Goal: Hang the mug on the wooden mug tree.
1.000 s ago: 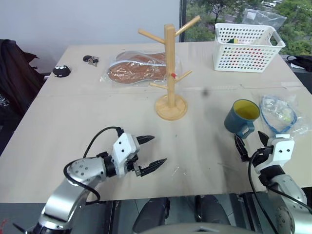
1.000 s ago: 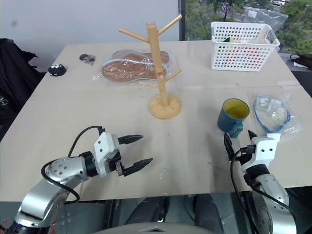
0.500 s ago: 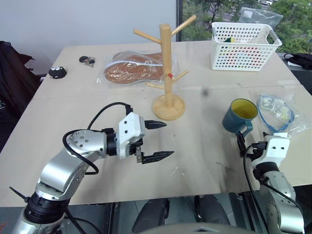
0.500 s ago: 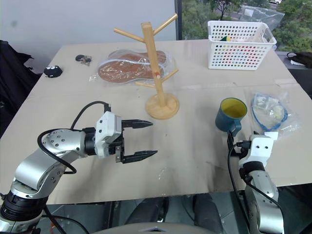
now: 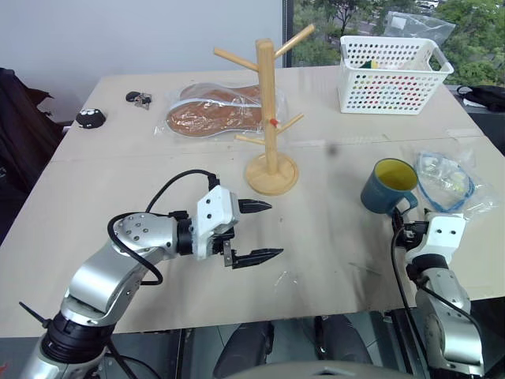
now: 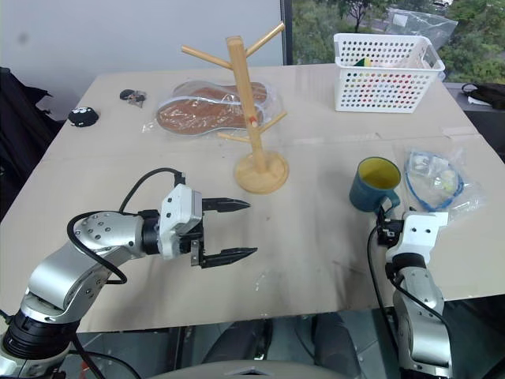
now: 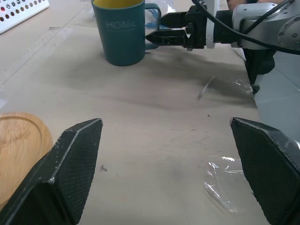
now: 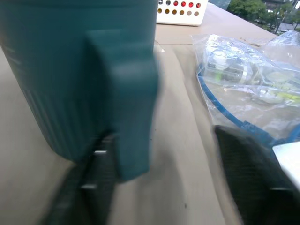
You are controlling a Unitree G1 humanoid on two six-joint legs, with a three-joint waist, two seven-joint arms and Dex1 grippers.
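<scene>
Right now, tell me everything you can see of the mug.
The mug is teal-blue with a yellow inside, looks ceramic and empty as far as can be seen. It stands upright on the table, right of the wooden mug tree and beside a clear plastic bag. Pale lettering marks its side. Its single loop handle faces the right pincer, whose fingertips sit at the handle; contact is unclear.

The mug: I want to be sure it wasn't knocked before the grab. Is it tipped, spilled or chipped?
Nothing stands out. The mug stands upright on the table, with no spill around it and no damage visible. Its handle points toward the right gripper, whose fingers sit at the handle.
</scene>
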